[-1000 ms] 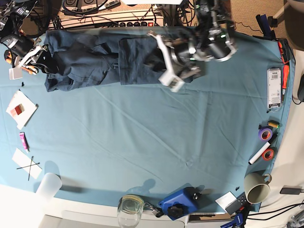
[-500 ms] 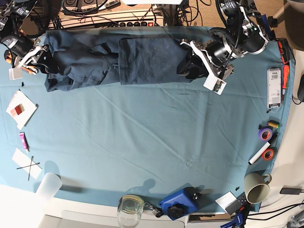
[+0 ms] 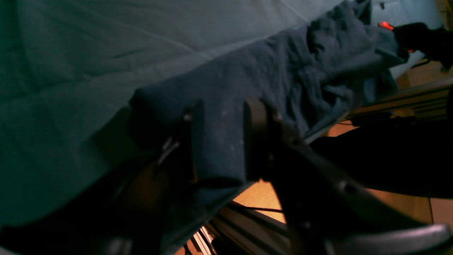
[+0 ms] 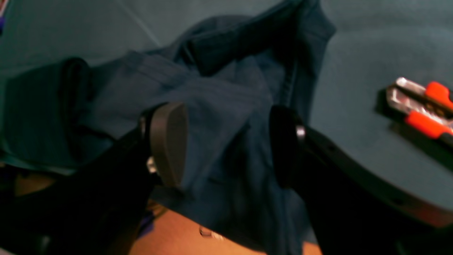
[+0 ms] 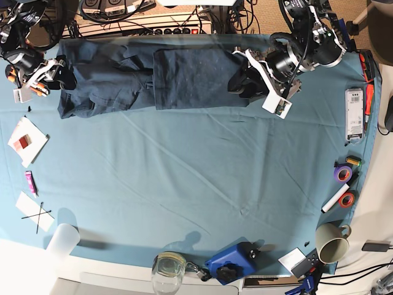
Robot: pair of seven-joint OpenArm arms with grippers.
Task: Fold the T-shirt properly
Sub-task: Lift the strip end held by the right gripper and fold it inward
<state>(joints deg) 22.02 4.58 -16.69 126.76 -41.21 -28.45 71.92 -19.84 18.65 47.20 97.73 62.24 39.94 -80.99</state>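
Observation:
The dark navy T-shirt (image 5: pixel 190 77) lies stretched in a long band along the far edge of the teal tablecloth (image 5: pixel 196 178). My left gripper (image 5: pixel 244 81) is at the band's right end. In the left wrist view it (image 3: pixel 221 141) is part open over the T-shirt (image 3: pixel 283 71), the cloth lying below both fingers. My right gripper (image 5: pixel 57 70) is at the rumpled left end. In the right wrist view it (image 4: pixel 226 141) stands wide open just over the T-shirt (image 4: pixel 219 92), gripping nothing.
An orange-handled tool (image 4: pixel 421 106) lies beside the shirt's left end. Paper cards (image 5: pixel 26 140) and a cup (image 5: pixel 61 239) are on the left. A remote (image 5: pixel 354 115), tape rolls (image 5: pixel 342 173) and a mug (image 5: pixel 331 243) line the right edge. A glass (image 5: pixel 169 267) and blue device (image 5: pixel 230 261) stand in front.
My left gripper moved to the right empty, and the band stayed as it was. My right gripper opened over the left end.

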